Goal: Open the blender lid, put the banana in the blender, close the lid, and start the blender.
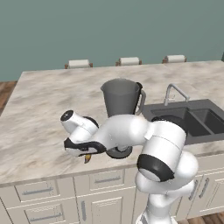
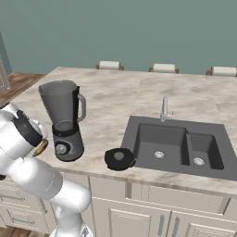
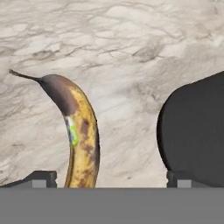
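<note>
- A marble worktop [image 2: 120, 99] runs across the kitchen island, with a dark double sink [image 2: 178, 146] and tap [image 2: 165, 109] set into it to the right of the work area, and three stools [image 2: 163, 68] lined up along the far side.
- The white arm reaches down low over the near edge of the worktop, just left of the blender [image 2: 65, 119], which stands open-topped, its grey jar empty as far as can be seen.
- The blender lid [image 2: 119, 159] is already off, lying flat on the worktop between the blender and the sink, near the front edge.
- The step in hand appears to be picking up the banana [image 3: 78, 140]: it lies on the worktop beside the blender's dark base, running up between the two finger tips in the hand view.
- The gripper [image 3: 111, 179] hangs over the banana with its jaws spread wide, one tip on either side, holding nothing.
- The next move likely calls for closing on the fruit's middle, then lifting it clear over the jar's rim.
- The blender base sits close on one side of the gripper and could be knocked; the jar's height demands a high lift.
</note>
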